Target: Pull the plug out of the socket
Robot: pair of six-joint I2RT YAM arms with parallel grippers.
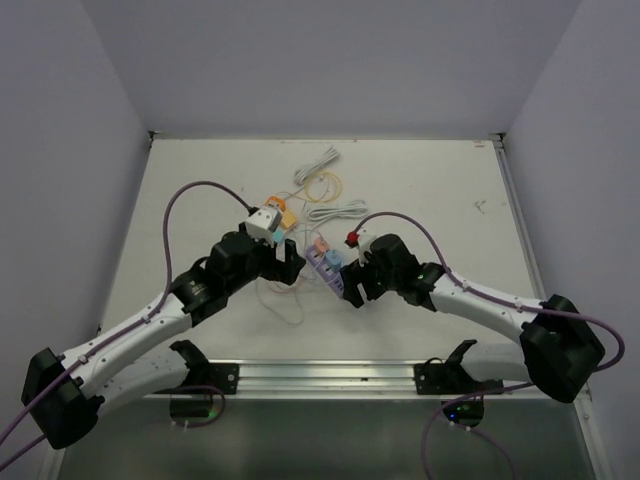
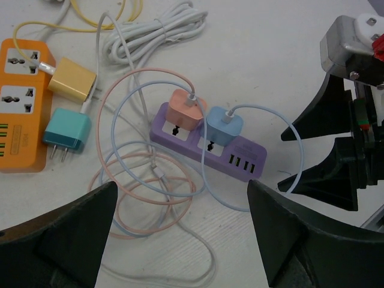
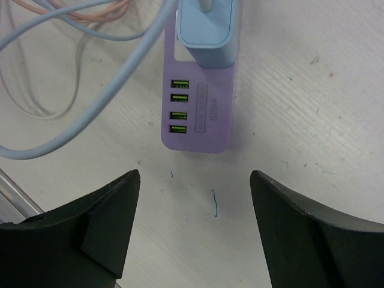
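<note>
A purple power strip [image 2: 207,147] lies on the table, with a pink plug [image 2: 186,108] and a blue plug [image 2: 225,125] seated in its sockets. It also shows in the top view [image 1: 330,268] and the right wrist view [image 3: 200,114], where the blue plug [image 3: 206,30] sits in its middle. My left gripper [image 2: 180,207] is open and empty, hovering above the coiled cables in front of the strip. My right gripper [image 3: 195,186] is open and empty, just off the strip's USB end.
An orange power strip [image 2: 21,105] lies at the left with a loose yellow plug [image 2: 72,80] and a loose teal plug [image 2: 66,132] beside it. Pink, blue and white cables [image 2: 150,180] loop around. A bundled white cable [image 2: 153,36] lies behind.
</note>
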